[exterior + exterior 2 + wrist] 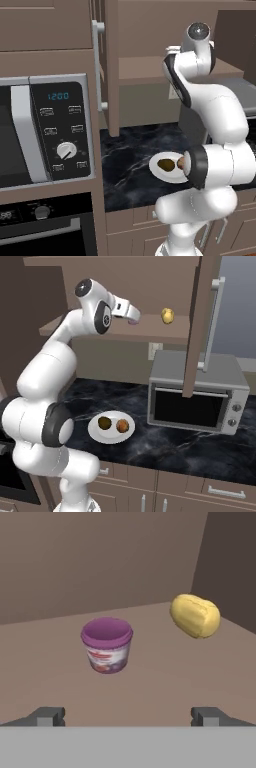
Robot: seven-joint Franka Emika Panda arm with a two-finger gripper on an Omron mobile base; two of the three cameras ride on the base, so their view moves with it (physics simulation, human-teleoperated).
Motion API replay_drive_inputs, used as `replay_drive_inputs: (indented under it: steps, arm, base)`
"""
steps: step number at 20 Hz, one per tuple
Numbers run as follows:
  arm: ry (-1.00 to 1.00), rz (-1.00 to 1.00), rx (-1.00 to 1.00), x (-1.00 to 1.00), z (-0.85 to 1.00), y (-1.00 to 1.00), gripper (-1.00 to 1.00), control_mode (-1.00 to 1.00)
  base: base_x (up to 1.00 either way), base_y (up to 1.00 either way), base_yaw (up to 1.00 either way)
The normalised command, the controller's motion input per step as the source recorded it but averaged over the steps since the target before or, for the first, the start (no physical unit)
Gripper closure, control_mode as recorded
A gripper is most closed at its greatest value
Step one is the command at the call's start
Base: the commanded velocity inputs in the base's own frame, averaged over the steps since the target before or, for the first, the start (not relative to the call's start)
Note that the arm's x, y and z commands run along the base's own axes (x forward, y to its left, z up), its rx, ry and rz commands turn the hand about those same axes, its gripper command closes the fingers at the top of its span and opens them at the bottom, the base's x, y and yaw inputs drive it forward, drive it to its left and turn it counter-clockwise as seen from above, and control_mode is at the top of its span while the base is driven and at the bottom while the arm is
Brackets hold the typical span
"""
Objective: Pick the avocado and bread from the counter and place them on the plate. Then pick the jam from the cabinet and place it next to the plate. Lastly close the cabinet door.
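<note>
a rendered home kitchen: a black marble worktop (pixel 190 446) with a toaster oven (pixel 197 393), a microwave (pixel 45 132) above a built-in oven (pixel 45 225), and brown wooden cabinets (pixel 140 30).

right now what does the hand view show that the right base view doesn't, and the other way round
Hand view alone: the jam as an open jar with a purple rim, and the gripper fingertips set wide apart, short of it. Right base view alone: the plate holding the avocado and bread, the counter, a toaster oven and the open cabinet door. Both: the yellow ball on the cabinet shelf.
</note>
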Motion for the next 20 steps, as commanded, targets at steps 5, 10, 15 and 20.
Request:
replay_drive_inputs:
  steps: [5, 10, 15, 20]
  arm:
    - [0.0, 0.0, 0.0, 0.44, -0.01, 0.0, -1.0, -1.0]
    - [0.0, 0.0, 0.0, 0.39, -0.13, -0.01, -1.0, -1.0]
    - [0.0, 0.0, 0.0, 0.38, -0.07, -0.11, -1.0, -1.0]
    - [0.01, 0.0, 0.0, 0.39, -0.01, -0.14, -1.0, -1.0]
  base:
    - [0.0, 0.0, 0.0]
    - [0.0, 0.0, 0.0]
    - [0.0, 0.0, 0.0]
    - [0.0, 0.0, 0.0]
